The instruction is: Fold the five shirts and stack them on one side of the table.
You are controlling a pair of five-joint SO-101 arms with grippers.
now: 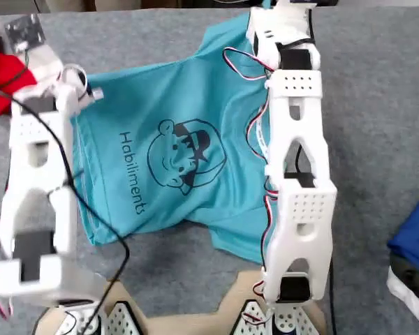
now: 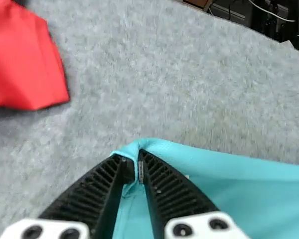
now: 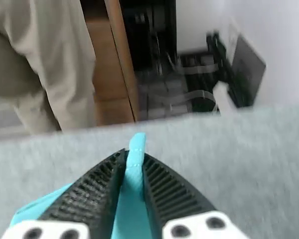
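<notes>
Left gripper [image 2: 138,167] and right gripper [image 3: 134,154] each pinch the shirt [image 1: 146,91].
I hold its far corners clenched, shirt spread mid-tabletop [image 1: 377,105], likely to draw them toward the near edge for a fold.

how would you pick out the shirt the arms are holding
In the middle of the grey table a shirt lies spread flat. It is teal with a cartoon face, unlike the red cloth and the blue pile at the edges.
</notes>
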